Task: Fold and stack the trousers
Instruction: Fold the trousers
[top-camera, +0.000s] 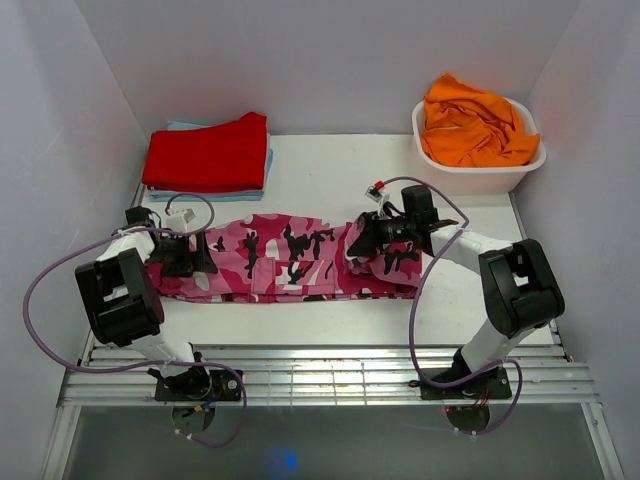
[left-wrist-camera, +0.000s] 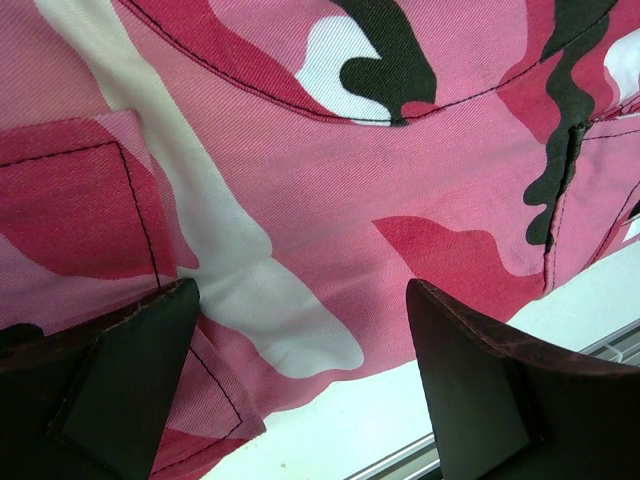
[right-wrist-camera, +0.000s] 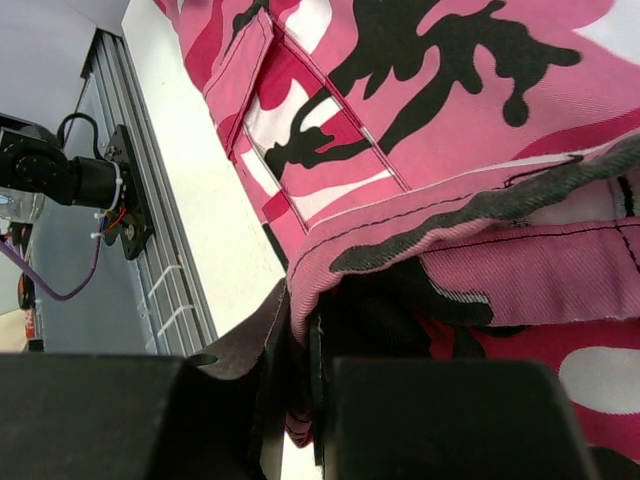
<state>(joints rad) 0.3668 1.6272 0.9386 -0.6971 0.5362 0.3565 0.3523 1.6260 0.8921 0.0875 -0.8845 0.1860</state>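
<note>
Right gripper (right-wrist-camera: 305, 345) fingers (right-wrist-camera: 240, 350) pinch trousers (right-wrist-camera: 450, 130) hem, fabric bunched.

**Bystanders on the worktop**

Far left corner: red garment (top-camera: 208, 152), folded flat, lying on a folded blue cloth (top-camera: 267, 163) that shows only at its edges. Far right corner: white tub (top-camera: 480, 172), an orange garment (top-camera: 475, 128) heaped in it, crumpled, rising above the rim. Worktop (top-camera: 330, 170) white. Metal slats (top-camera: 330, 375) run along the near edge.

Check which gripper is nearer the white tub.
Right. The right gripper, shut on the right end of the trousers, sits short and left of the white tub; the left gripper is open over their far left end.
</note>
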